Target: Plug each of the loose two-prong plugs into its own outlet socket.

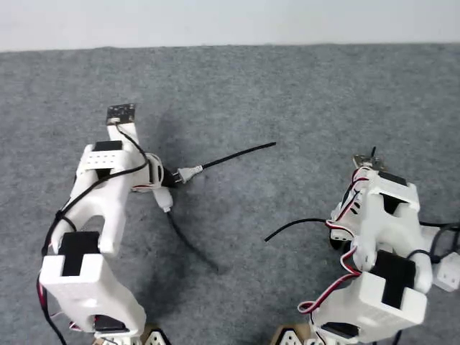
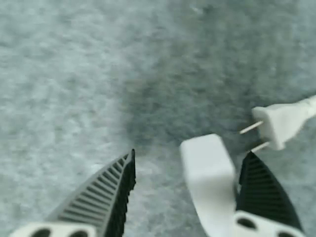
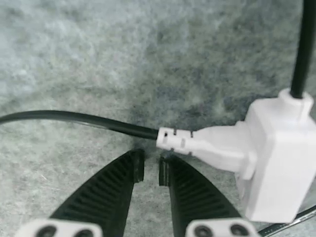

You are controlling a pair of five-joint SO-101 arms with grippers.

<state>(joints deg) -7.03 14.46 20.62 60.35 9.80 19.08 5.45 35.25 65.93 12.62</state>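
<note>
A loose white two-prong plug (image 2: 279,126) lies on the grey carpet, its prongs towards a white outlet socket (image 2: 207,182). My left gripper (image 2: 190,158) is open, and the socket sits between its fingers against one of them. From above, the plug (image 1: 189,173) trails a black cord (image 1: 237,154) to the right, beside the left gripper (image 1: 164,185). My right gripper (image 3: 150,168) is slightly open and empty, just short of a second white plug (image 3: 197,143) seated in a white outlet block (image 3: 279,168).
A black cord (image 1: 190,244) runs from the left socket towards the table front. Another black cord (image 1: 295,224) curves left of the right arm (image 1: 384,237). A white block (image 1: 449,273) lies at the right edge. Open carpet (image 1: 287,93) spreads behind both arms.
</note>
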